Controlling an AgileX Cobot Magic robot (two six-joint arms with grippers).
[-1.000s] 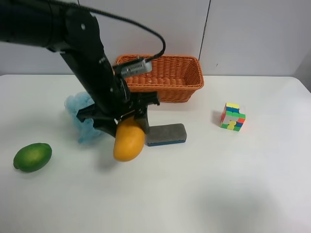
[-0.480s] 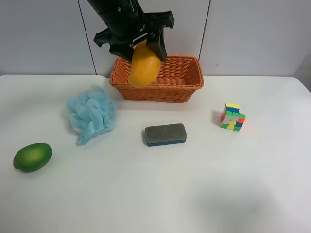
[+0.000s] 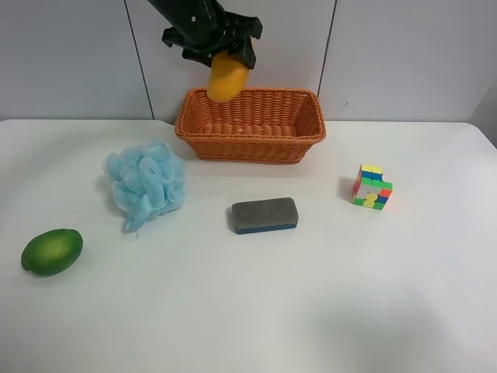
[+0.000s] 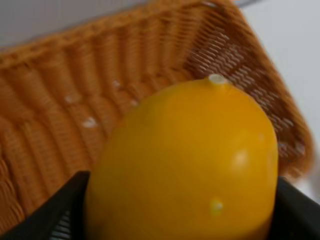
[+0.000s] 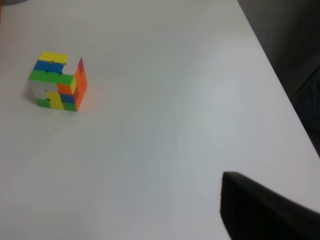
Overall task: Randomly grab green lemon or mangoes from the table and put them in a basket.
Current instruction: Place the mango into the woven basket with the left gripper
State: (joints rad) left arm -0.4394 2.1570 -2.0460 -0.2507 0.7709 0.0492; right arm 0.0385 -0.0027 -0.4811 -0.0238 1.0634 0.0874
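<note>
Sitting partway through, by judgement: carrying the mango [image 3: 227, 81] in the air above the back left corner of the basket [image 3: 252, 148], not yet letting it go; finding nothing lying inside the basket, as far as its weave shows; leaving the green lemon [image 3: 51, 251] out near the front left of the bench [image 3: 311, 311] in the exterior high view, well apart from the basket and past a blue bath puff [image 3: 146, 183]; judging one release, then a whole fetch of the lemon, as remaining; reaching in from high at the back with the left arm, pointing the left hand [image 3: 226, 58] downward and clamping the mango by its upper end; filling most of the left wrist view with the fruit, basket weave behind it; looking down from the right wrist on bare bench and a colour cube [image 5: 57, 81]; showing only a dark edge of the right hand [image 5: 265, 212], so not telling whether wide or narrow.
</note>
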